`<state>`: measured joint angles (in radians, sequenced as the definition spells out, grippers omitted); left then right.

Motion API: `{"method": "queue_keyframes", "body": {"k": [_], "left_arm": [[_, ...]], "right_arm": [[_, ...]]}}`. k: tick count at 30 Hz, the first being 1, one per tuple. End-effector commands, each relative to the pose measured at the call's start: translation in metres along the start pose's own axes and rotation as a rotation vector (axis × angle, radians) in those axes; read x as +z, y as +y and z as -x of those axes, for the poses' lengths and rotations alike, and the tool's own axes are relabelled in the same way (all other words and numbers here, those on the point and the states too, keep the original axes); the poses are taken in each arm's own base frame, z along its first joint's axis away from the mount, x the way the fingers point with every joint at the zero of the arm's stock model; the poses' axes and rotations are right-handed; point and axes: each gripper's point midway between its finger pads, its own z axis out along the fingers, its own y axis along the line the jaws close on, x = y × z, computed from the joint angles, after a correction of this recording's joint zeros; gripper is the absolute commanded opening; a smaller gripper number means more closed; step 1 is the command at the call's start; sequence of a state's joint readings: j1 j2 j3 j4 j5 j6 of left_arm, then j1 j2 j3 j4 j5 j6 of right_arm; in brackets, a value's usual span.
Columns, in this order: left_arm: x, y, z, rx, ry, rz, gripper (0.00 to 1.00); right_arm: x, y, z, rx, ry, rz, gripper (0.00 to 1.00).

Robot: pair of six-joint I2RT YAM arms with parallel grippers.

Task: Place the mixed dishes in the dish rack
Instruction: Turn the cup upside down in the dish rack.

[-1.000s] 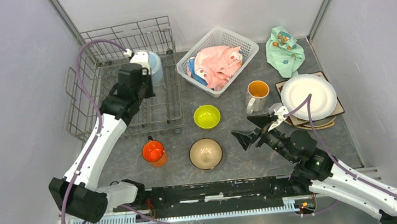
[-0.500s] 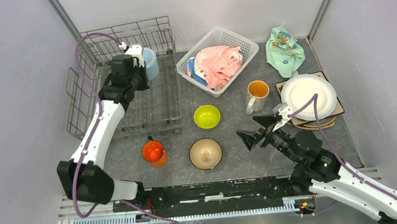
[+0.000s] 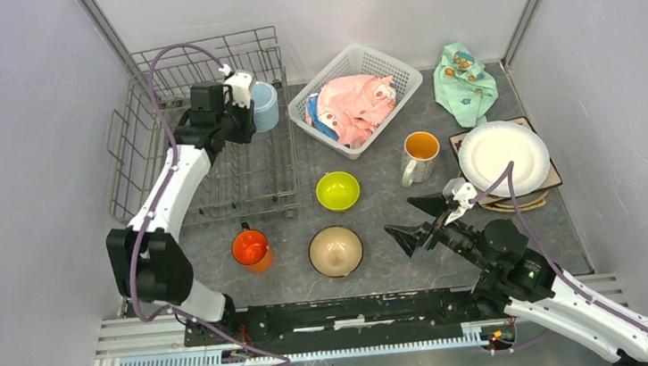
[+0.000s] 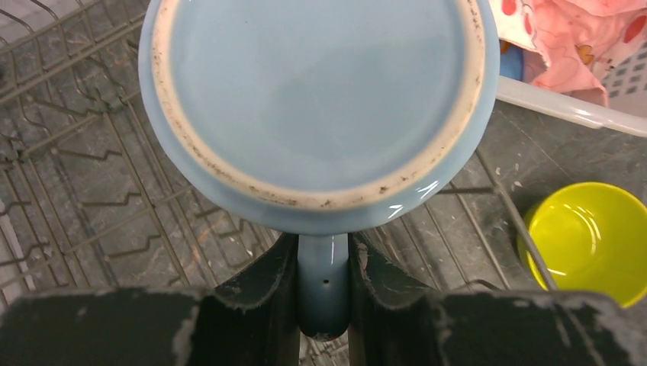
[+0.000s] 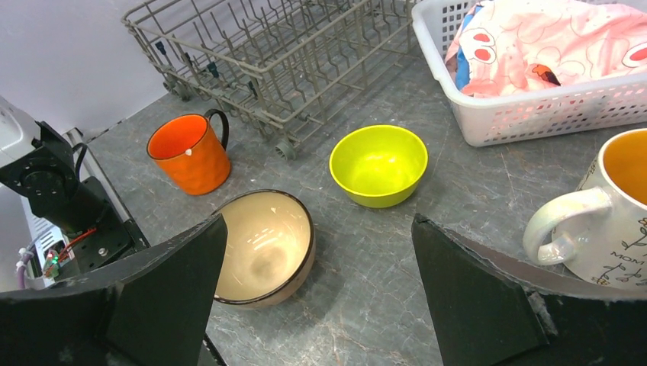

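My left gripper (image 3: 242, 110) is shut on the handle of the light-blue mug (image 3: 265, 105), held upside down over the back right part of the grey wire dish rack (image 3: 135, 165). In the left wrist view the mug's base (image 4: 320, 99) fills the frame and the fingers (image 4: 263, 278) clamp its handle. My right gripper (image 3: 415, 219) is open and empty, above the table right of the tan bowl (image 3: 336, 251). The lime-green bowl (image 3: 337, 191), orange mug (image 3: 251, 248) and white patterned mug (image 3: 420, 156) stand on the table. A white plate (image 3: 503, 157) tops a stack of plates at the right.
A white lattice basket (image 3: 399, 70) with a pink cloth (image 3: 356, 104) stands behind the bowls. A mint-green cloth (image 3: 465, 80) lies at the back right. Walls close in on the left, right and back. In the right wrist view the tan bowl (image 5: 263, 248) lies between my fingers.
My left gripper has carried the light-blue mug to the right, toward the rack's right wall. My right gripper has drifted slightly down and left, still open.
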<state>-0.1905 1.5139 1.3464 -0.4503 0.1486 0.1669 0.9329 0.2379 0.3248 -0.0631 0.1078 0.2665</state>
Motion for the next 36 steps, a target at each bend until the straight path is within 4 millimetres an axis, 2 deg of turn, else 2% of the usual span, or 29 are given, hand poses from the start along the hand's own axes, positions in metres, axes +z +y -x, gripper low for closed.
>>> {"method": "queue_keyframes", "body": {"k": [1,8,14,23,29,36], "left_arm": [[-0.007,0.033,0.087,0.111,-0.259,0.055,0.02],[-0.004,0.043,0.101,0.057,-0.319,0.032,0.02],[0.011,0.060,0.109,0.014,-0.315,0.049,0.02],[0.028,0.059,0.115,0.024,-0.315,0.006,0.02],[0.050,0.068,0.094,0.037,-0.236,0.028,0.02],[0.070,0.055,0.069,0.007,-0.187,-0.052,0.02]], "right_arm": [[0.000,0.003,0.017,-0.022,-0.025,0.006,0.98],[0.003,-0.001,0.011,0.011,-0.005,-0.022,0.98],[0.005,-0.005,0.014,0.023,-0.024,-0.048,0.98],[0.011,-0.007,0.014,0.039,0.036,-0.083,0.98],[0.012,-0.001,0.016,0.070,0.046,-0.063,0.98],[0.013,-0.006,0.017,0.071,0.040,-0.088,0.98]]}}
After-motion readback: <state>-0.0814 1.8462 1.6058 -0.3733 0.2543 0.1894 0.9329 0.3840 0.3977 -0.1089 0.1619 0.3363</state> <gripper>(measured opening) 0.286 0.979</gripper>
